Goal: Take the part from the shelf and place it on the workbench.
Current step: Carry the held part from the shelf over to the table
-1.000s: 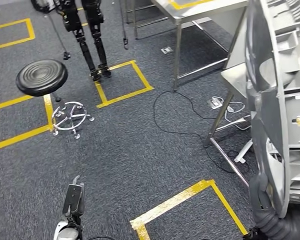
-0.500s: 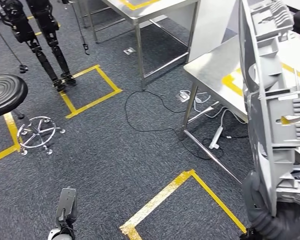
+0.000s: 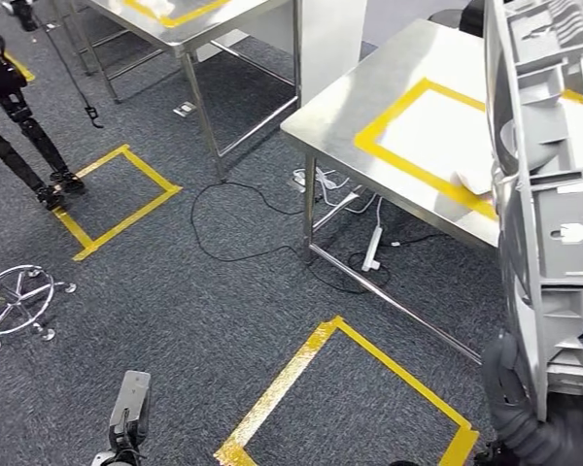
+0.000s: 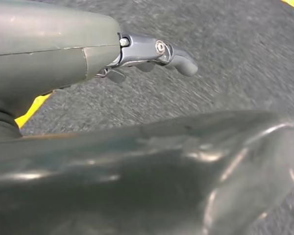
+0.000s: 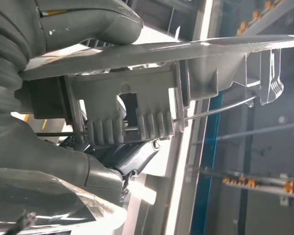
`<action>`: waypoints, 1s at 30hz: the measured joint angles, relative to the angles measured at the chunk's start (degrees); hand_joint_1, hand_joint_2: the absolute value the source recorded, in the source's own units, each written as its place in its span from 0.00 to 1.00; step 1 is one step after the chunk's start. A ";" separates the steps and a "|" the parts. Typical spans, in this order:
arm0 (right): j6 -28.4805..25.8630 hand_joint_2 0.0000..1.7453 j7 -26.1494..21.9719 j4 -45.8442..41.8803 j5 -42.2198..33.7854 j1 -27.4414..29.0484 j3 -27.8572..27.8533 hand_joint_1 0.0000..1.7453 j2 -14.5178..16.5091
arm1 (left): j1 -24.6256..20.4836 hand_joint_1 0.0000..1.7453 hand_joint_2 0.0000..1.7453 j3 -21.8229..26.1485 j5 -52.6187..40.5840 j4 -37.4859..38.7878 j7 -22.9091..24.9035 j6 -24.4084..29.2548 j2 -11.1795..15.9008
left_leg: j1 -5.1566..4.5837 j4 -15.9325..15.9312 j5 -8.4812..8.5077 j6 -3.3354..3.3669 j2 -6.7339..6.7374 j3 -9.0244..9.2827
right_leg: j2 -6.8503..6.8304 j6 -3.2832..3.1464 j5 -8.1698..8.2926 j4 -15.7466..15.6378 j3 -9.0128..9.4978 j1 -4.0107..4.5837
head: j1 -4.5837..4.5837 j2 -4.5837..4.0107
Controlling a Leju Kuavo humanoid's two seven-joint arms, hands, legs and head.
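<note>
Grey carpet below — right hand (image 3: 520,413) grips the part (image 3: 545,194), not yet on the workbench (image 3: 347,107); left hand (image 4: 153,49) empty, fingers loose.

Robot workshop — steel workbenches (image 3: 361,107), yellow floor-tape squares (image 3: 347,388), another humanoid robot (image 3: 14,107)

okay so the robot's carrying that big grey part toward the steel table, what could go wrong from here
The grey part is tall and held upright by the right hand gripping only its lower end, so it could tip or slip while walking.

It fills the right of the head view and hides some of the workbench, so the set-down spot may be misjudged.

The black cable and power strip on the carpet near the table leg could catch a foot.
</note>
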 joint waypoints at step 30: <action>0.00 1.00 3.52 0.82 2.10 -0.63 -0.41 1.00 0.00 | 2.03 0.00 0.00 0.80 0.71 0.79 3.32 -1.52 0.52 | 0.02 -0.79 0.79 0.05 0.53 0.16 | 0.00 0.20 -0.61 0.05 0.58 0.22 | 0.37 0.00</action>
